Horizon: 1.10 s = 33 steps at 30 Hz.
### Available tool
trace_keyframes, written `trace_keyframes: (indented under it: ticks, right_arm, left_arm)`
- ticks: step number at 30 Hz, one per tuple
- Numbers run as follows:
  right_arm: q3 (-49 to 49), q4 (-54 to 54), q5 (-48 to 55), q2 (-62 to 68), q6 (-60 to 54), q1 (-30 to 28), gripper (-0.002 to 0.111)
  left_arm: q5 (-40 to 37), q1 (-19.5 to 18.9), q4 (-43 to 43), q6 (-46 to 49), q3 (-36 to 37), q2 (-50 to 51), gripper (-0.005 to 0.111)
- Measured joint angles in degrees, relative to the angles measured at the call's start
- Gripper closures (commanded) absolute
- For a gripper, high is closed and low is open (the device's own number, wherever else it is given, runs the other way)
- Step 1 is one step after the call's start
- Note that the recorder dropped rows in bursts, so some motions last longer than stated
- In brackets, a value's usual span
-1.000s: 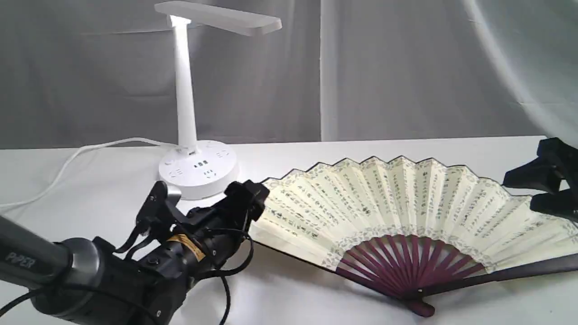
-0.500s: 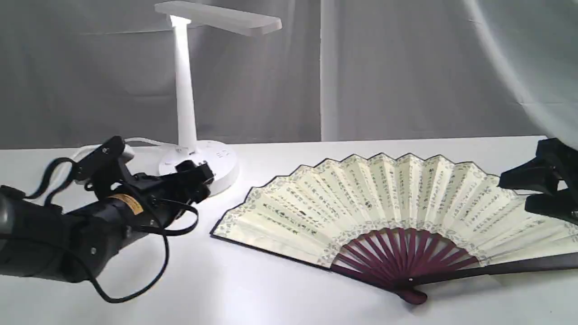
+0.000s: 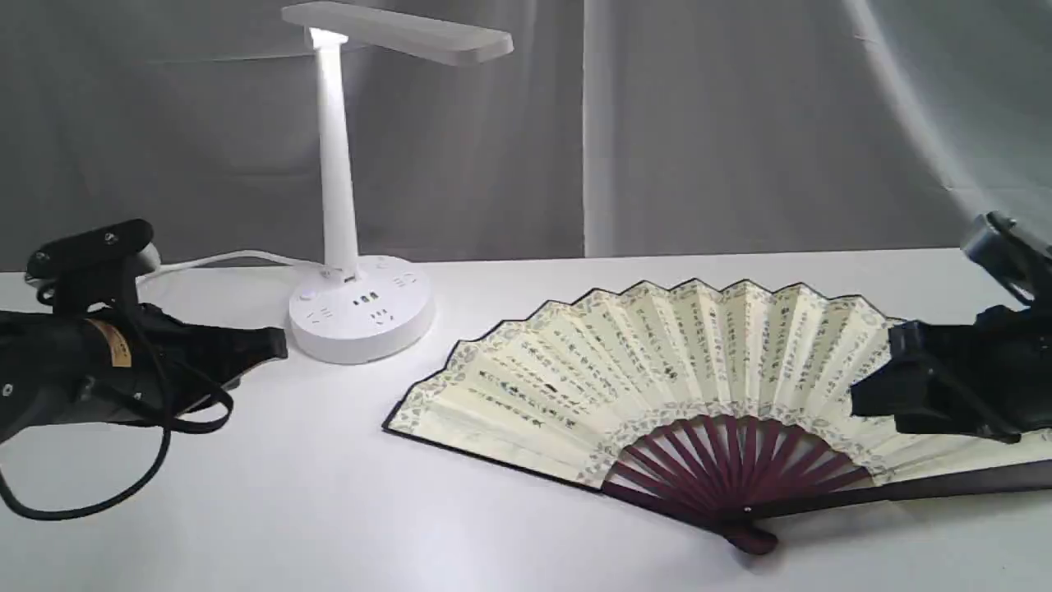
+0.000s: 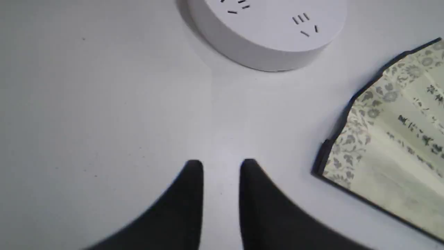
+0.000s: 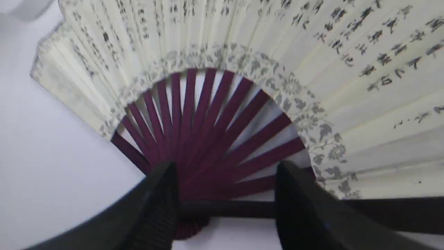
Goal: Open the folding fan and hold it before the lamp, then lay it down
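The folding fan (image 3: 699, 362) lies spread open and flat on the white table (image 3: 329, 510), ribs and pivot toward the front. The lamp (image 3: 339, 164) stands lit at the back left, and its round base (image 4: 270, 31) is close to the fan's left corner (image 4: 392, 139). My left gripper (image 3: 275, 345) hovers low, left of the lamp base and well clear of the fan. Its fingers (image 4: 194, 180) stand a narrow gap apart with nothing between them. My right gripper (image 3: 875, 374) hangs over the fan's right side, about half open with nothing in it. Its fingers (image 5: 166, 187) frame the maroon ribs (image 5: 208, 132).
The lamp's white cord (image 3: 205, 261) runs leftward along the table's back edge, behind my left arm. A grey curtain (image 3: 740, 123) closes off the back. A black cable loop (image 3: 107, 485) hangs from the left arm near the table top.
My left arm pulled back leftward, away from the fan's left edge. The fan settled flat on the table. My right gripper swung down and left over the fan's right side.
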<state>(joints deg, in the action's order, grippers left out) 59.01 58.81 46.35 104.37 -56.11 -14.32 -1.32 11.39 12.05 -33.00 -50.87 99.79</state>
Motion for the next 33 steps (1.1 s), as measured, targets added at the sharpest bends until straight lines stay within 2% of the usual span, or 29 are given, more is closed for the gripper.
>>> trace_keyframes:
  ticks: [1,6,13,18,22,30,33]
  right_arm:
    - [0.0,-1.95,-0.78,-0.39,1.04,0.92,0.069]
    - [0.0,-11.04,-5.21,-3.99,7.21,5.23,0.079]
    - [0.0,-27.4,-7.75,-8.39,24.29,8.15,0.108]
    - [0.0,-38.6,-6.3,-9.61,34.85,8.15,0.108]
    - [0.0,-45.03,-4.94,-11.5,40.55,8.15,0.108]
    - [0.0,-47.92,-2.2,-18.4,42.69,9.16,0.108]
    - [0.0,-48.11,-1.02,-21.12,42.8,9.16,0.108]
  left_arm:
    - [-1.09,0.0,1.08,0.0,0.0,-0.96,0.107]
    - [-6.97,0.0,5.54,0.0,0.0,-5.57,0.107]
    - [-19.8,0.0,7.83,0.21,0.0,-9.68,0.107]
    - [-29.02,0.0,7.66,1.43,0.0,-11.51,0.107]
    - [-33.24,0.0,3.55,8.99,0.0,-13.41,0.107]
    - [-39.18,-0.13,-1.79,19.68,0.0,-14.01,0.107]
    - [-40.68,-2.18,-4.43,21.15,0.0,-14.01,0.107]
